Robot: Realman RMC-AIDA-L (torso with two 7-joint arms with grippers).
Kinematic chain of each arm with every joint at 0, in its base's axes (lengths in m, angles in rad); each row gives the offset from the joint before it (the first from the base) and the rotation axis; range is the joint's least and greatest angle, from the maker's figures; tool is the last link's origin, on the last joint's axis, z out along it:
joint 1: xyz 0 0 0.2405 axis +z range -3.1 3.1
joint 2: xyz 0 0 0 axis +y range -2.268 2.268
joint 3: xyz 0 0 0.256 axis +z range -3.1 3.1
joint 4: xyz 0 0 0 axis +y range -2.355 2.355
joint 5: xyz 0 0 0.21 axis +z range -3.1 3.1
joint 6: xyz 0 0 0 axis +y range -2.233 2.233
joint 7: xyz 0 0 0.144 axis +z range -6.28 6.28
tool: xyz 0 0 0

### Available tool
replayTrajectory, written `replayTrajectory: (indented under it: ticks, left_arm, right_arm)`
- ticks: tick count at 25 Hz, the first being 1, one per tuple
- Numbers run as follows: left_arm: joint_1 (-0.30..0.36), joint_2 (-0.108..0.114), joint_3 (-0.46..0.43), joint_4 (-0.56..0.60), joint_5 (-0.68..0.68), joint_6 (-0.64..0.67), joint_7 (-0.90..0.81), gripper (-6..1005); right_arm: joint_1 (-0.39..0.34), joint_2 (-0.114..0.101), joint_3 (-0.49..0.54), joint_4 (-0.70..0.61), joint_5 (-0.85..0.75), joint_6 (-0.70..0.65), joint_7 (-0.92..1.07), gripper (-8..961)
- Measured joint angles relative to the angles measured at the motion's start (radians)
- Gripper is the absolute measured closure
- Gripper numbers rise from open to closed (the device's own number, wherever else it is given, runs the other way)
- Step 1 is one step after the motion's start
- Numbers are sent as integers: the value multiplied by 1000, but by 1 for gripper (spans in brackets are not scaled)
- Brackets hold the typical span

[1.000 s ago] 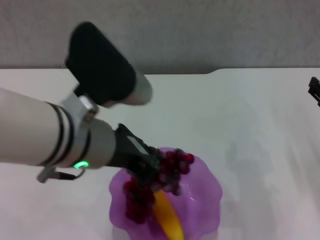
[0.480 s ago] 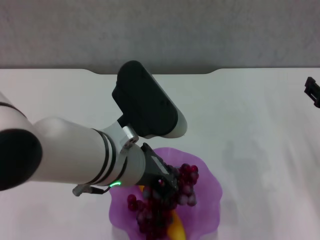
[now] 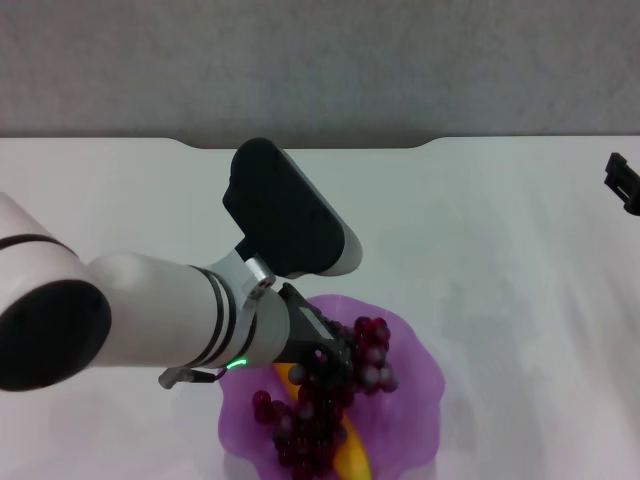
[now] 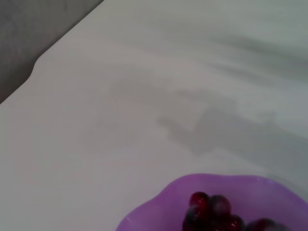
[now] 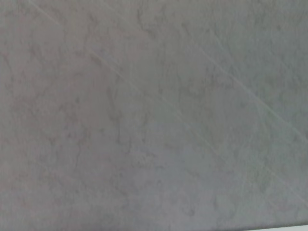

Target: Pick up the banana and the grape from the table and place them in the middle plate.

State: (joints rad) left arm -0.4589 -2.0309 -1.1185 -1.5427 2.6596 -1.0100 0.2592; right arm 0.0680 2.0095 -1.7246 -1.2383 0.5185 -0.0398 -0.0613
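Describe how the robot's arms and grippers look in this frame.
The left arm is glossy white with dark joint bands, a silver ring, a lit green indicator and a large black wrist housing. The left gripper is black. Only a black edge of the right gripper shows.

My left arm (image 3: 130,320): white rounded links, black joint bands, black wrist housing, green indicator light (image 3: 238,364) lit.

Head view downward; left wrist close, both on the middle plate (image 3: 420,385).
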Motion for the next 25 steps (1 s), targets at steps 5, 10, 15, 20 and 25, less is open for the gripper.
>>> replayTrajectory:
  ticks: [5, 10, 15, 20, 25]
  left_arm:
    - [4, 0, 2, 13, 2, 21, 2, 827]
    - [11, 0, 1, 5, 3, 37, 3, 707]
    - [34, 5, -6, -32, 5, 68, 13, 586]
    - [99, 3, -58, -95, 57, 208, 67, 393]
    - [126, 6, -141, -92, 73, 404, 79, 117]
  right_arm:
    - [0, 0, -1, 0, 0, 0, 0, 302]
    - [-1, 0, -1, 0, 0, 2, 0, 302]
    - [-1, 0, -1, 1, 0, 3, 0, 302]
    - [0, 0, -2, 0, 0, 3, 0, 302]
    - [2, 0, -5, -7, 0, 3, 0, 302]
